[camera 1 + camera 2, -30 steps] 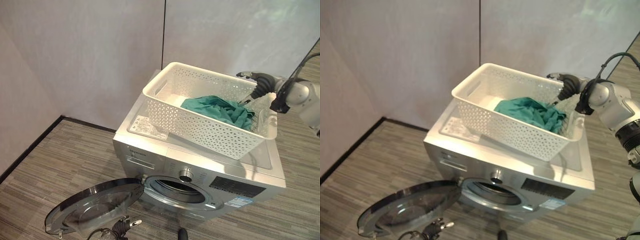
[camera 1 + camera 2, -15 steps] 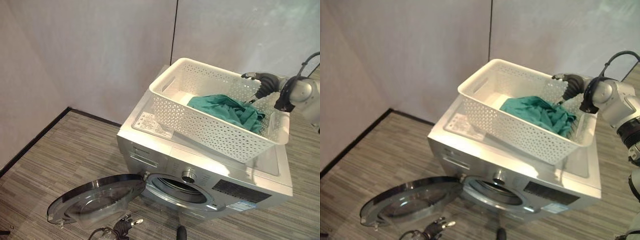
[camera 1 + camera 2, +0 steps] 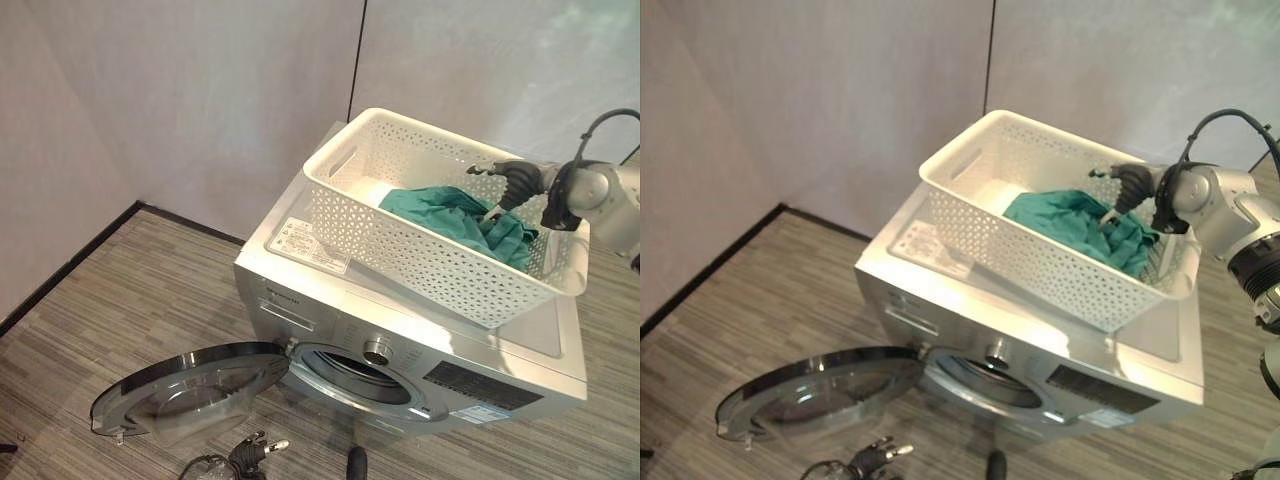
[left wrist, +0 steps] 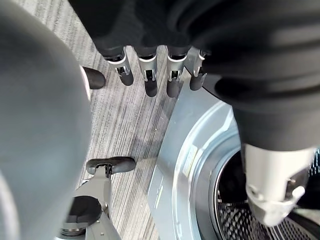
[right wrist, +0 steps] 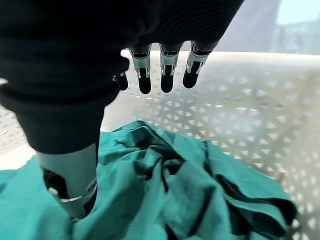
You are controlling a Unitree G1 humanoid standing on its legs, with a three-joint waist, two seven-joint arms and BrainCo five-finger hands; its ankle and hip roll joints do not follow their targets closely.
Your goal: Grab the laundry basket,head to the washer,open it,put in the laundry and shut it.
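A white perforated laundry basket [image 3: 400, 245] sits on top of the silver washer [image 3: 320, 295]. Crumpled teal laundry [image 3: 440, 215] lies in its right half. My right hand [image 3: 515, 185] reaches over the basket's far right rim, just above the cloth. Up close its fingers [image 5: 165, 75] are straight over the teal laundry [image 5: 170, 195], and the thumb tip touches the fabric; the hand is open. The washer's round glass door [image 3: 185, 390] is swung wide open to the left, baring the drum opening [image 3: 360, 375]. My left hand [image 4: 150, 75] hangs open low beside the drum [image 4: 235, 205].
Grey walls meet in a corner behind the washer. Striped grey floor [image 3: 120, 300] stretches left of it and in front. The open door reaches out over the floor at the washer's front left.
The whole view has shifted a little. My right hand has come further over the rim into the basket and lower, close to the teal cloth.
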